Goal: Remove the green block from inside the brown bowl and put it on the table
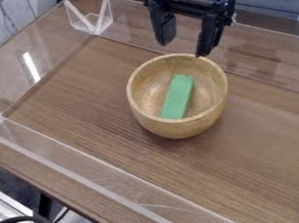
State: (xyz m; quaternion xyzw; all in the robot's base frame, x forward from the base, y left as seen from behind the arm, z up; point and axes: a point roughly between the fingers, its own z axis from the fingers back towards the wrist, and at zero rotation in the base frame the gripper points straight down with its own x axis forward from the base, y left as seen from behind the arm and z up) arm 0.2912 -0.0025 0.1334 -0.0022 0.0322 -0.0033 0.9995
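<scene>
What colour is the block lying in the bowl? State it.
Bright green; the block shows clearly in the camera view, inside the tan wooden bowl.

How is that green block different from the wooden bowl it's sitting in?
The green block is a bright green, flat, straight-edged bar; the brown bowl is pale tan wood with visible grain, round and hollow with a thick rim.

The block is much smaller, about half as long as the bowl is wide.

The block lies inside the bowl, leaning along its inner slope; the bowl stands upright on the table.

Neither is touched by the robot's open jaws above.
</scene>
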